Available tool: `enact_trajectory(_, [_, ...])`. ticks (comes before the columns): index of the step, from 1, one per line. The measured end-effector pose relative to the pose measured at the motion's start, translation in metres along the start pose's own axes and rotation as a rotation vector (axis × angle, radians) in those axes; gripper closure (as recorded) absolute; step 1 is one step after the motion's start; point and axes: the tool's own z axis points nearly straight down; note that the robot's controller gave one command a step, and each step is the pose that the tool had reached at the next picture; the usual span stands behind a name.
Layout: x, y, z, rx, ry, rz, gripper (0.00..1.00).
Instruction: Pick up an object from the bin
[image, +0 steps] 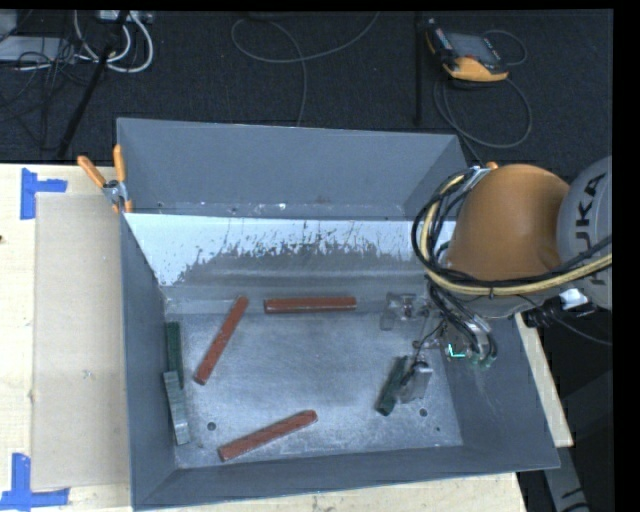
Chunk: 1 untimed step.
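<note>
Near the bin's (300, 190) right wall, on its floor, a small dark greenish block (388, 395) lies tilted. It is the thing closest to the gripper (408, 343). Nothing has been lifted yet. The block rests on the metal, so the pick is, in my judgement, at the approach stage, with closing, gripping and raising all left to do.

The jaws look released and spread wide. One grey fingertip sits toward the bin's back wall. The other is nearer its front, at the block's upper end; whether they touch I cannot tell. Nothing is between them. The arm's orange cover (500, 225) hangs above the bin's right rim.

Farther out on the bin floor, three red-brown sticks lie apart from one another: one along the back (310, 304), one slanted left of centre (220, 340) and one by the front wall (268, 435). Dark bars (175, 390) rest against the bin's left wall.
</note>
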Motion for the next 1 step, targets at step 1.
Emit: enact_trajectory(1, [-0.0272,-0.0342,0.1276,0.000,-0.001,-0.309,0.00])
